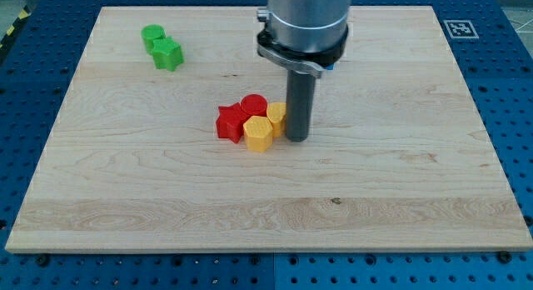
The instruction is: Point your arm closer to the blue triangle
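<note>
My tip (297,138) rests on the wooden board (400,173) near its middle. It sits just to the right of a cluster of blocks, touching or nearly touching a small yellow block (276,115). The cluster also holds a yellow hexagon (259,132), a red cylinder (253,105) and a red star-like block (229,122). A small sliver of blue (330,66) shows at the right edge of the arm's body, toward the view's top. The arm hides the rest of it, so I cannot make out its shape.
A green cylinder (151,33) and a green star-like block (168,54) sit together at the board's top left. A blue perforated table surrounds the board. A marker tag (459,28) lies off the top right corner.
</note>
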Robot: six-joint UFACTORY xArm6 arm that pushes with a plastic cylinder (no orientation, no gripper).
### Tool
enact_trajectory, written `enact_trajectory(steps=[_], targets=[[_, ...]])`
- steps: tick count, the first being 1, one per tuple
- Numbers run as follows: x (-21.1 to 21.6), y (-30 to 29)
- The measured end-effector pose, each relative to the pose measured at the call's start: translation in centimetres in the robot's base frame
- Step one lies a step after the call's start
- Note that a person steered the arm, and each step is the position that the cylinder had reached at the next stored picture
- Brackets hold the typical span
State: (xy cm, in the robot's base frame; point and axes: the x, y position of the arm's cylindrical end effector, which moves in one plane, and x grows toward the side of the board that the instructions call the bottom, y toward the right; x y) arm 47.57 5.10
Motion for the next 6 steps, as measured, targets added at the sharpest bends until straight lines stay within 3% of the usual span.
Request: enact_trajectory(steps=[1,2,6], targets=[[-0.9,5.1],[-3.0,6.1],[-6.1,5.9]])
